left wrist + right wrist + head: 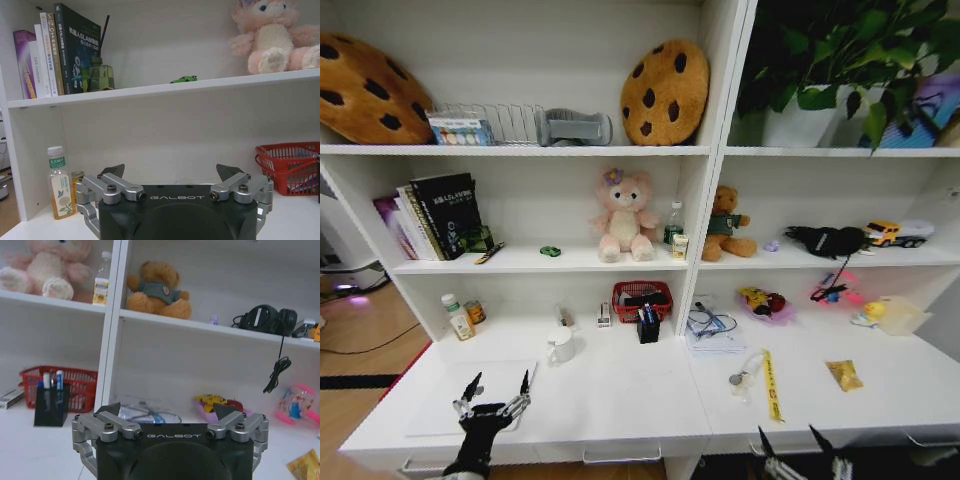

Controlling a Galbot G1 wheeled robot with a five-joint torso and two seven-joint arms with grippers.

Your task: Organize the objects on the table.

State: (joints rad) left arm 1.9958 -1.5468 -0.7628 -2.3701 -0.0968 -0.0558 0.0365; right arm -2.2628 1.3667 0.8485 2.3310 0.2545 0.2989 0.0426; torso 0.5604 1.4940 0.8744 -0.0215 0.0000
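Our left gripper hovers spread and empty over the white table's left end; right gripper is spread at the front edge. Head view shows yellow ruler strip and packet; right wrist shows the pen holder before a red basket.

Bare table front-centre, white mug, red basket crowding the back

Right gripper cut off by the head view's lower edge at the table front. Yellow packet clipped at the right wrist frame's corner. White sheet outline faint.
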